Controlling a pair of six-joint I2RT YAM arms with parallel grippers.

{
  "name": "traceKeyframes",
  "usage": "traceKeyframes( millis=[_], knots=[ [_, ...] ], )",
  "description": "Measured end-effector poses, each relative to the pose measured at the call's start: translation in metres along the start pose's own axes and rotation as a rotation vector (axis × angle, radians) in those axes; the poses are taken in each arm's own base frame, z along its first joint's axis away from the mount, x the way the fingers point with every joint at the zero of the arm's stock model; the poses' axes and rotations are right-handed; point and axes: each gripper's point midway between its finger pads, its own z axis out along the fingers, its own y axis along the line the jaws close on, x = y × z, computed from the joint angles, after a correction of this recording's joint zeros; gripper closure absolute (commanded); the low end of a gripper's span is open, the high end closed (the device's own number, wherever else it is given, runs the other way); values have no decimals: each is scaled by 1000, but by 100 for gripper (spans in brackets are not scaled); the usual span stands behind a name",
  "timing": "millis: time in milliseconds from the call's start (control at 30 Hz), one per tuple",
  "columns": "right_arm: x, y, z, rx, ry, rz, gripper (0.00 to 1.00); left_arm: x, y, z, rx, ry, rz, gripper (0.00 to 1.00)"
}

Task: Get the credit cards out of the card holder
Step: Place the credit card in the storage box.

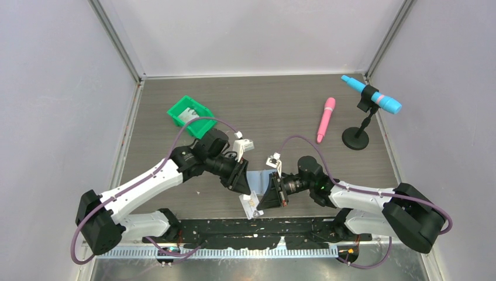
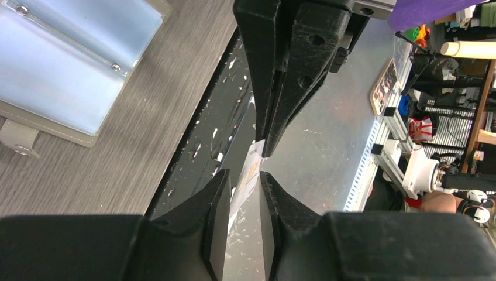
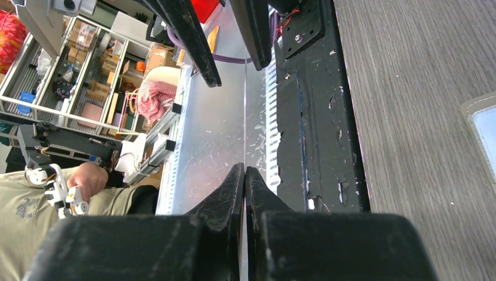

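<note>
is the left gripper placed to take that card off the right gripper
Probably yes: the card, pinched by the right gripper, sits between the open fingers of the left gripper, with nothing else in the gap.

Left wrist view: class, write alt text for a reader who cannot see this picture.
A thin pale plastic credit card, seen edge-on, is pinched at its top by the right claw, while the left claw, fingers open, flanks its lower end. A flat light-blue folding card holder lies open on the grey wood-grain table at upper left.
</note>
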Motion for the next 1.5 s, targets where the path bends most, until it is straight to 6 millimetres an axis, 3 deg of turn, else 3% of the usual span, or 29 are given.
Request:
traceKeyframes(
  millis=[733,867,1000,1033,1133,1300,1400,1467,1500],
  knots=[
    [0,0,0,1,-1,0,95,8,-1,2,30,42,0,75],
    [0,0,0,1,-1,-1,95,8,-1,2,31,43,0,80],
    [0,0,0,1,-1,0,92,8,-2,2,33,44,0,100],
    [0,0,0,1,-1,0,90,8,-2,2,33,44,0,100],
    [0,0,0,2,-1,0,77,8,-3,2,40,46,3,100],
    [-4,-4,1,28,-24,6,35,8,-2,1,28,40,0,100],
    [-9,-8,0,68,-54,-3,18,5,3,-2,1,19,-7,100],
    [-16,-9,-3,109,-80,-23,0,-1,8,-7,-26,-11,-18,100],
    [-20,-8,-5,130,-95,-34,2,-4,12,-11,-46,-34,-30,100]
  ],
)
